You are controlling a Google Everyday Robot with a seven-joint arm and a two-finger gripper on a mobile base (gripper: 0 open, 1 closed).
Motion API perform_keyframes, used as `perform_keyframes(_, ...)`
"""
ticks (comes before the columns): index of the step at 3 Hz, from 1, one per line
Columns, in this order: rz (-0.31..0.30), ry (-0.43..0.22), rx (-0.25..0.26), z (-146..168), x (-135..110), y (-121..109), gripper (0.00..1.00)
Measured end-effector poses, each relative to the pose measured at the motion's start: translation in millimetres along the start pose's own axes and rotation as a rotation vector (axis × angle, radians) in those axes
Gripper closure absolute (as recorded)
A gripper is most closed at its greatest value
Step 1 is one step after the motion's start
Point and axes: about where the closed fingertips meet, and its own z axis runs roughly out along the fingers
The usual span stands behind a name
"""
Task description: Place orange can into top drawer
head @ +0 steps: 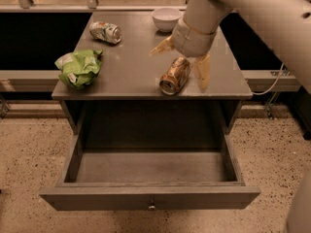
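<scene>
The jaws stand wide apart and clamp nothing: one of the tan fingers (202, 73) hangs down just beside the orange can (175, 75), on its right in the view, and the other juts out above and behind the can's far end, so the gripper (182, 59) hovers straddling the can from above. Whether the nearer finger touches the can cannot be told. The can lies on its side on the cabinet top (131, 57), its silver end turned toward the front edge, which it nearly reaches. Above and behind the can, the pale arm (252, 13) rises from the gripper's wrist toward the upper right corner. Behind the can, near the back edge, sits a white bowl (166, 18). Well to the left of the can and farther back lies a white-and-green can (105, 31), also on its side. Left of the orange can, near the cabinet's left edge, rests a crumpled green bag (79, 67). Below and in front of the can, the top drawer (97, 198) is pulled fully out, with a small round knob (152, 207) on its front panel.
</scene>
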Motion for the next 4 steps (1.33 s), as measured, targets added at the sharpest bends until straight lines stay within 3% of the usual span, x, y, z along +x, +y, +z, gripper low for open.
perform_keyframes(1, -0.092, 0.010, -0.059, 22, 3, -5, 0.00)
perform_keyframes(2, -0.137, 0.014, -0.095, 40, 15, -4, 0.00)
perform_keyframes(3, -0.149, 0.013, -0.120, 55, 21, 2, 0.19)
perform_keyframes(4, -0.155, -0.017, -0.112, 55, 12, 2, 0.42)
